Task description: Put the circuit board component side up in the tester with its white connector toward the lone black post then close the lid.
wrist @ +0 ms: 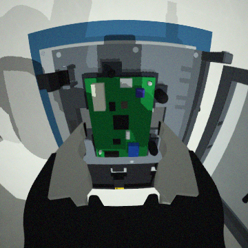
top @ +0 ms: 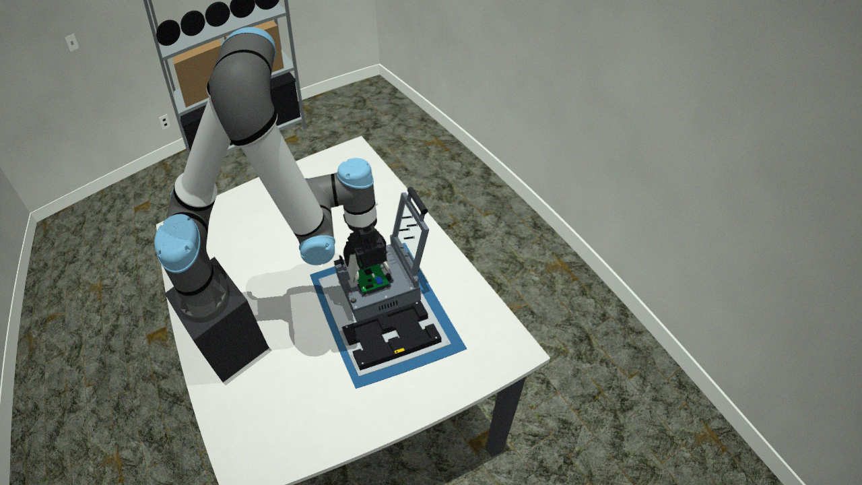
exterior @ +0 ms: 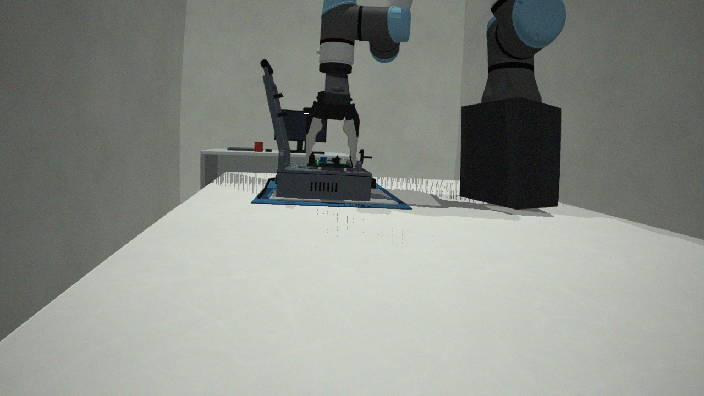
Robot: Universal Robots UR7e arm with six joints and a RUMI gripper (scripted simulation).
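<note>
The green circuit board (top: 373, 281) (wrist: 120, 110) lies component side up and looks level in the grey tester (top: 402, 295) (exterior: 295, 184) (wrist: 151, 62). Its long white connector (wrist: 99, 98) is near the end by the lone black post (wrist: 111, 68). Small pale spots show at two opposite corners; I cannot tell how far the pins come through. My gripper (top: 370, 276) (exterior: 332, 160) (wrist: 122, 122) is open, its fingers down on both long sides of the board with gaps beside it. The lid (top: 420, 250) (exterior: 276, 113) (wrist: 217, 114) stands open, leaning slightly back.
The black tray (top: 373, 349) lies beside the tester's vented side and holds no board. Two black posts (wrist: 160, 96) (wrist: 153, 146) stand along the board's lid side. A black latch (exterior: 362, 155) (wrist: 53, 80) stands on the side opposite the lid. Blue tape (top: 415, 364) frames tester and tray.
</note>
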